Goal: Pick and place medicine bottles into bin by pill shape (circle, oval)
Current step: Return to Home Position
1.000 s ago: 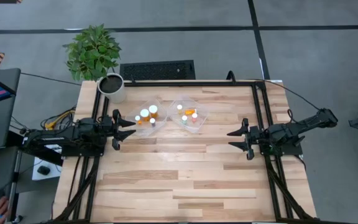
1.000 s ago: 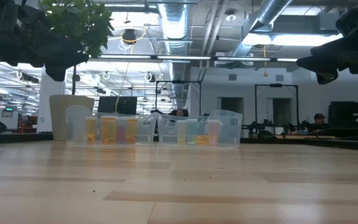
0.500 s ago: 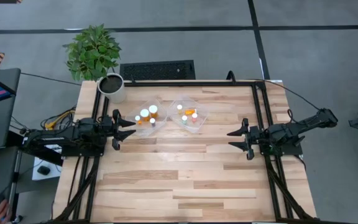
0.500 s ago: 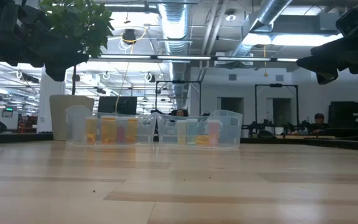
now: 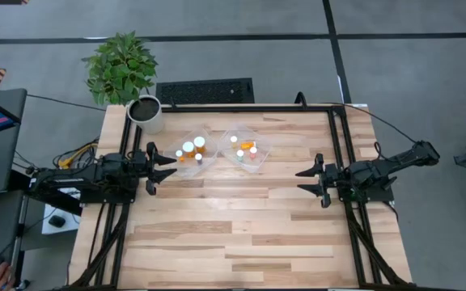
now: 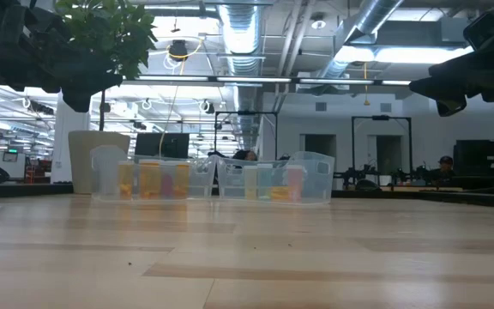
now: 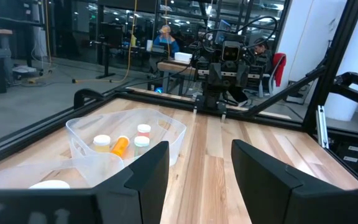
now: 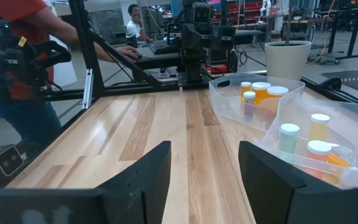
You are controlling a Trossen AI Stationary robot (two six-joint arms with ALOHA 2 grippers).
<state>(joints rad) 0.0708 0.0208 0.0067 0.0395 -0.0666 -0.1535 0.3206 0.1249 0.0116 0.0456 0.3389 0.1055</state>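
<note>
Two clear trays stand at the table's far middle. The left tray [image 5: 191, 153] holds orange medicine bottles with white caps [image 5: 188, 148]. The right tray [image 5: 244, 149] holds more bottles [image 5: 252, 151]; one of them lies on its side [image 7: 121, 146]. My left gripper [image 5: 171, 162] is open and empty above the table's left side, beside the left tray. My right gripper [image 5: 304, 179] is open and empty above the table's right side, well away from the trays. Each wrist view shows its own two fingers apart with bare wood between them.
A white plant pot [image 5: 145, 114] with a green plant stands at the far left corner. A black frame [image 5: 336, 145] runs along the table's right side and far edge. A person stands beyond the table's left side [image 8: 17, 62]. Bare wood [image 5: 241, 226] fills the near half.
</note>
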